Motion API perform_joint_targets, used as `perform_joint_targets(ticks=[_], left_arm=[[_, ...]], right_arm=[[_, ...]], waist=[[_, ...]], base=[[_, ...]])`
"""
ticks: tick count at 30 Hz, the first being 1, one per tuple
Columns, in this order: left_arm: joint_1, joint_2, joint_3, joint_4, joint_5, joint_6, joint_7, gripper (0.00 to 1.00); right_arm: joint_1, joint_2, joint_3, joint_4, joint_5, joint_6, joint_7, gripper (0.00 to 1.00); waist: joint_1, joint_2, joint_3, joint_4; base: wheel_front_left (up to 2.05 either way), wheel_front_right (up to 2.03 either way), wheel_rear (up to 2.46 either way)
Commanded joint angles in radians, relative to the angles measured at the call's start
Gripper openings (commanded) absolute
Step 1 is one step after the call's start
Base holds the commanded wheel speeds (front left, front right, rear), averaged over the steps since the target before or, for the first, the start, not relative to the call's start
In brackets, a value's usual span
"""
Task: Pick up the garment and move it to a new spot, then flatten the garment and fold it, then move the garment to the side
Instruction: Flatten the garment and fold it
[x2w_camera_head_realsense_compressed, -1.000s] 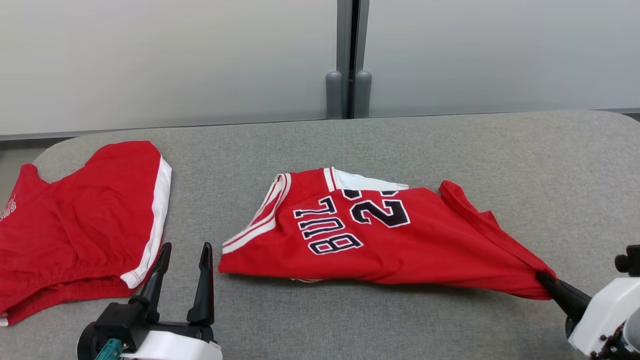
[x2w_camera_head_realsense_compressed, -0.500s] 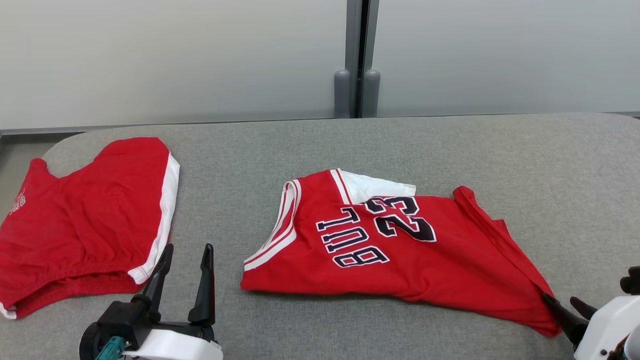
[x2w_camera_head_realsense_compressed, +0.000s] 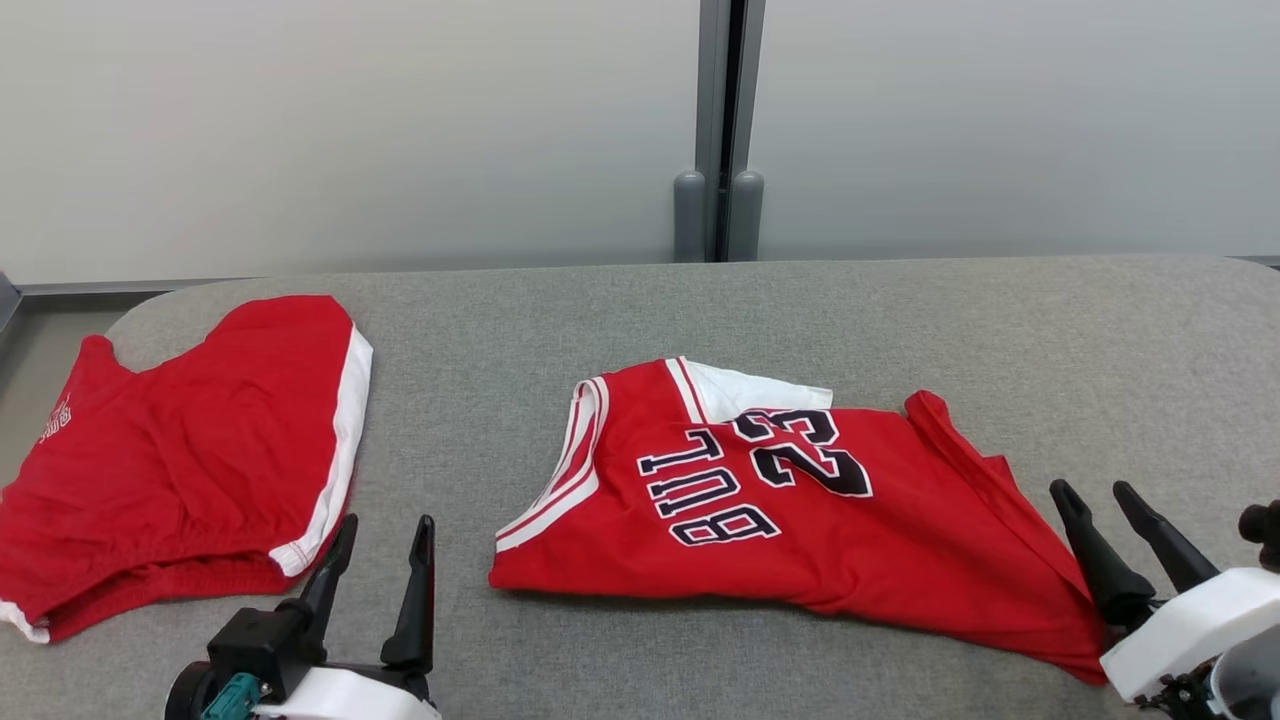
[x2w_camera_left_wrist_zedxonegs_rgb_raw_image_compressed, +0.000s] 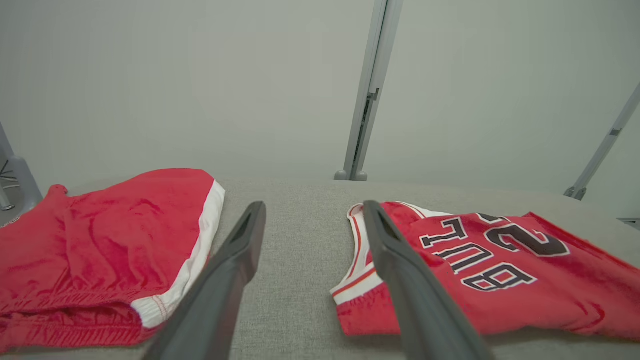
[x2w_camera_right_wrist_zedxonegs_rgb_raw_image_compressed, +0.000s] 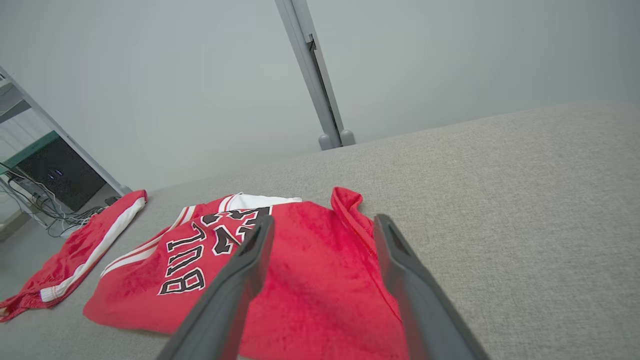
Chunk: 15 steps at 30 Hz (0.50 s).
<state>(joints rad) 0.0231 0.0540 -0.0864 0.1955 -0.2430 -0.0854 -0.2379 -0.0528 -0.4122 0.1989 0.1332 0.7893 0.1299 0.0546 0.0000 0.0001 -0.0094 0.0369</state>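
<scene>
The garment, a red jersey (x2w_camera_head_realsense_compressed: 800, 520) with white trim and dark lettering, lies crumpled on the grey table; it also shows in the left wrist view (x2w_camera_left_wrist_zedxonegs_rgb_raw_image_compressed: 500, 270) and the right wrist view (x2w_camera_right_wrist_zedxonegs_rgb_raw_image_compressed: 300, 270). My right gripper (x2w_camera_head_realsense_compressed: 1090, 490) stands open just above the jersey's right corner, holding nothing; its fingers are clear of the hem (x2w_camera_right_wrist_zedxonegs_rgb_raw_image_compressed: 325, 220). Near the front edge, my left gripper (x2w_camera_head_realsense_compressed: 388, 522) is open and empty, between the jersey's left edge and the shorts (x2w_camera_left_wrist_zedxonegs_rgb_raw_image_compressed: 314, 205).
Red shorts (x2w_camera_head_realsense_compressed: 200, 450) with a white side stripe lie at the table's left end, partly over the edge. The padded grey table (x2w_camera_head_realsense_compressed: 800, 300) runs back to a pale wall with a grey post (x2w_camera_head_realsense_compressed: 720, 215). Bare table surface lies behind and right of the jersey.
My right gripper has opened and let go of the jersey's right corner, which now rests on the table. The head camera has shifted a little. The left gripper has stayed put.
</scene>
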Motion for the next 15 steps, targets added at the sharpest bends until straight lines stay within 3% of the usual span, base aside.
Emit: perform_joint_targets(ticks=[1, 8, 15], left_arm=[[0.000, 0.013, -0.004, 0.007, -0.006, -0.007, 0.016, 1.00], [-0.025, 0.038, -0.036, 0.020, -0.044, -0.025, 0.130, 1.00], [-0.132, 0.091, -0.141, 0.074, -0.124, -0.044, 0.398, 1.00]], right_arm=[[0.008, 0.009, 0.000, -0.004, -0.010, 0.002, -0.032, 1.00], [0.007, 0.050, 0.045, 0.030, -0.035, 0.002, -0.132, 1.00], [-0.037, 0.045, 0.083, 0.051, -0.040, 0.001, -0.161, 1.00]], waist=[[0.0000, -0.0001, -0.002, 0.001], [0.0000, -0.0001, 0.002, -0.003], [0.0000, -0.0001, 0.044, -0.022]], base=[[0.00, 0.00, 0.00], [0.00, 0.00, 0.00], [0.00, 0.00, 0.00]])
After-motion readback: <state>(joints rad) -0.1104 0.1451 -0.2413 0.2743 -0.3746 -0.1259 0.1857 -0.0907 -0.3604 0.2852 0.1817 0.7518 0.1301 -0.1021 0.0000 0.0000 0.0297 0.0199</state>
